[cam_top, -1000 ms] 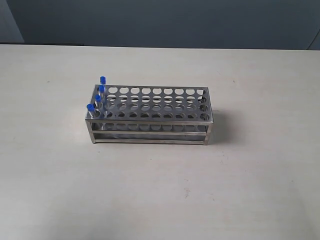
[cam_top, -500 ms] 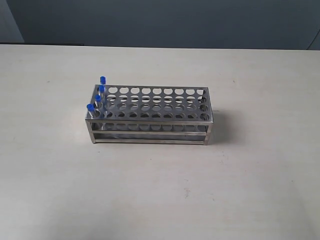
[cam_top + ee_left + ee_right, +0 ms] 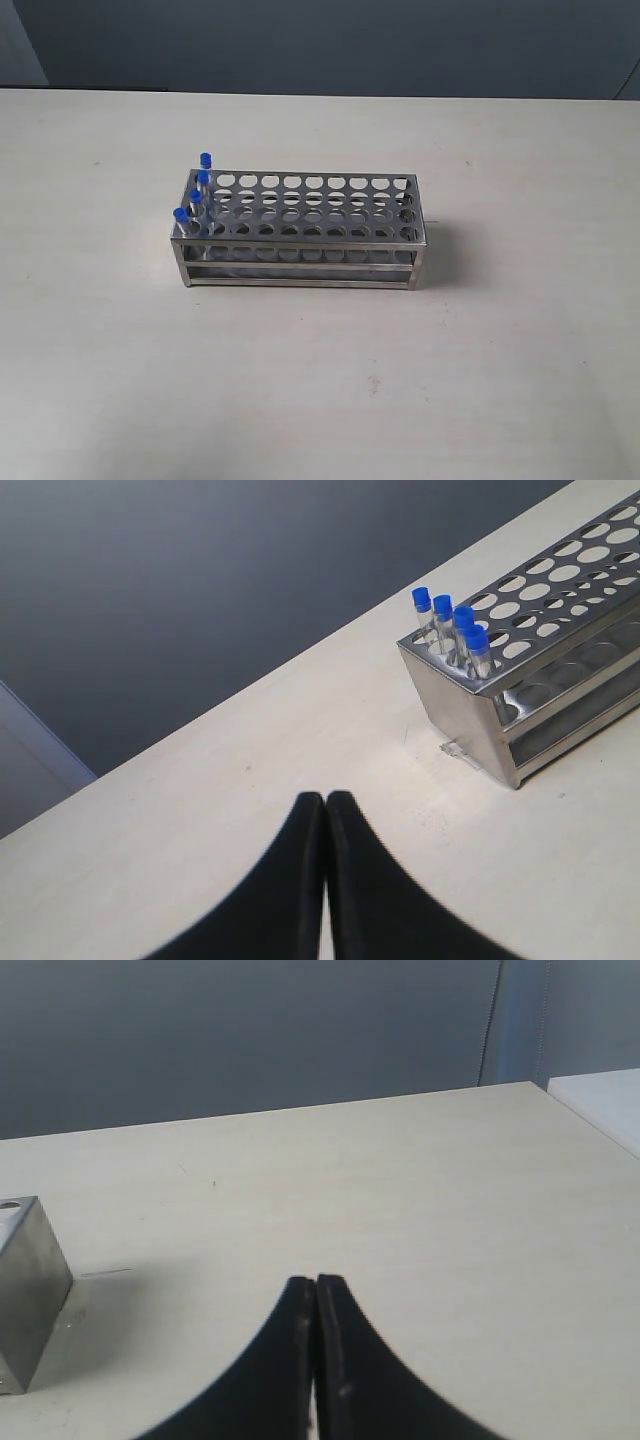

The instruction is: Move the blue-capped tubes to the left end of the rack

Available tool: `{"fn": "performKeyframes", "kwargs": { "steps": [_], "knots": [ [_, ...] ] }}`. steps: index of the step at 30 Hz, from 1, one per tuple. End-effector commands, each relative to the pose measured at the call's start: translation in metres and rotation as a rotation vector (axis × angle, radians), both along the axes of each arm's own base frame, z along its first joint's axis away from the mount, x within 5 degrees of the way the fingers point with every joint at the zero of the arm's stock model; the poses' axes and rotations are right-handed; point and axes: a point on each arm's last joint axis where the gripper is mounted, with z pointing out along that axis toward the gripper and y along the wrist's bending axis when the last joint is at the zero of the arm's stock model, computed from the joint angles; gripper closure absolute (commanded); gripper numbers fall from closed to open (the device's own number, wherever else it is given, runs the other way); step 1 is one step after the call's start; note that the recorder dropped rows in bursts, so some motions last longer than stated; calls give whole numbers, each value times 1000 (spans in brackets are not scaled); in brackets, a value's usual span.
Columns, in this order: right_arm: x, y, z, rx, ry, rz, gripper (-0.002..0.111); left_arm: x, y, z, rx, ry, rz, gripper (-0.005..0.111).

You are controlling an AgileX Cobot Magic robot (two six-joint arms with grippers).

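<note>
The steel rack (image 3: 300, 235) stands mid-table, long side toward the exterior camera. Several blue-capped tubes (image 3: 196, 192) stand upright in the holes of its left end column, also visible in the left wrist view as blue-capped tubes (image 3: 452, 632) at the rack (image 3: 540, 680) corner. My left gripper (image 3: 325, 798) is shut with nothing in it, over bare table well away from the rack. My right gripper (image 3: 315, 1282) is shut and empty too, beside the rack's right end (image 3: 28, 1290), apart from it. Neither arm appears in the exterior view.
The pale table (image 3: 320, 380) runs to a dark wall behind. A white surface (image 3: 605, 1100) sits past the table's far corner in the right wrist view. A small clear scrap (image 3: 455, 750) lies by the rack's foot.
</note>
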Motion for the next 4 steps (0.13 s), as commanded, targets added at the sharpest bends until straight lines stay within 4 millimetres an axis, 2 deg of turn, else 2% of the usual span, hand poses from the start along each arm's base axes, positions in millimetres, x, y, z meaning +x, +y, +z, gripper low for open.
{"fn": "performKeyframes", "kwargs": {
  "steps": [1, 4],
  "knots": [
    [0, -1, 0, -12, -10, -7, 109, 0, -1, 2, -9, -7, -7, 106],
    [0, -1, 0, -12, -10, -7, 109, 0, -1, 2, -9, -7, -7, 106]
  ]
}}
